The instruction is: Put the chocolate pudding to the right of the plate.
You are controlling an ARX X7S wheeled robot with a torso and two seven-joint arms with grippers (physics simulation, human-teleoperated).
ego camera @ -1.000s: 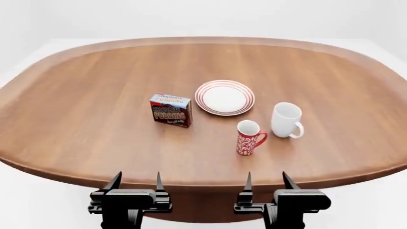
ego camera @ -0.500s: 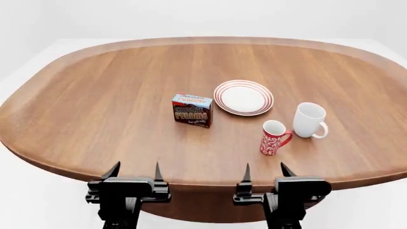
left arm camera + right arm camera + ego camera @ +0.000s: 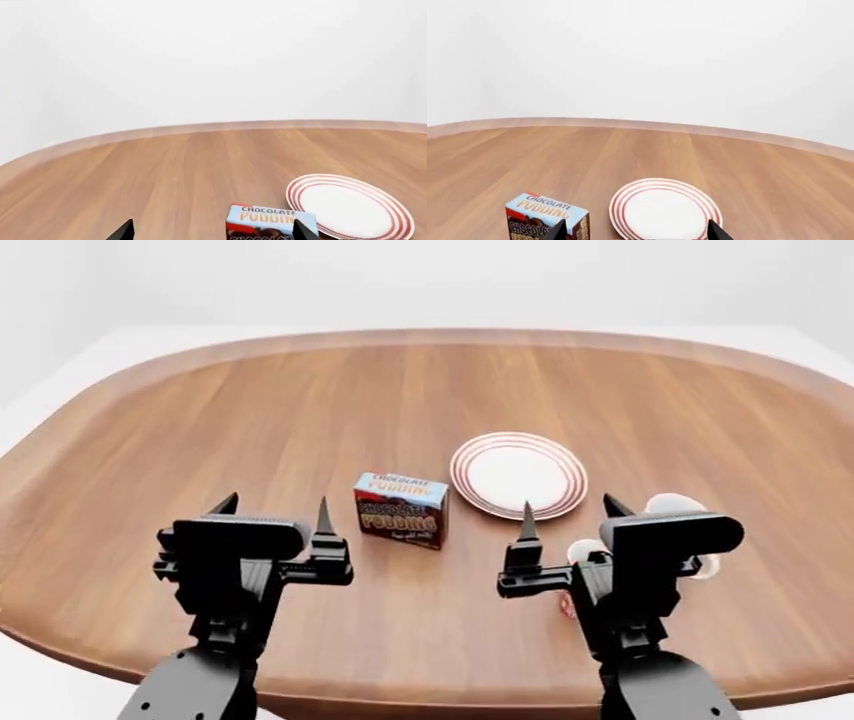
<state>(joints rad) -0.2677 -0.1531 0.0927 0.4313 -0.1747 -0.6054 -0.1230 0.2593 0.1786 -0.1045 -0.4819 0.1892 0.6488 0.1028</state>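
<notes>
Head view shows the chocolate pudding (image 3: pixel 400 509) standing upright on the wooden table (image 3: pixel 267 420), just to the left of the plate (image 3: pixel 518 474) and apart from it by a narrow strip of bare wood. The carton is a small rectangular box: its top face is pale blue with orange lettering, its front is dark brown with "CHOCOLATE PUDDING" in white and orange, and a red edge runs along its side. The plate is round and white, with concentric red rings around its rim, and wider than the carton.

Both arms are raised over the near part of the table. The left gripper (image 3: pixel 272 510) hangs with its jaws spread wide and nothing between them, to the near left of the carton. The right gripper (image 3: pixel 571 512) is likewise spread wide and empty, near the plate's front edge. Behind the right arm, a white mug (image 3: pixel 674 504) and a red patterned mug (image 3: pixel 582 552) are mostly hidden.

From the left wrist, the carton's top (image 3: pixel 269 219) sits just beside the plate (image 3: pixel 347 210).
</notes>
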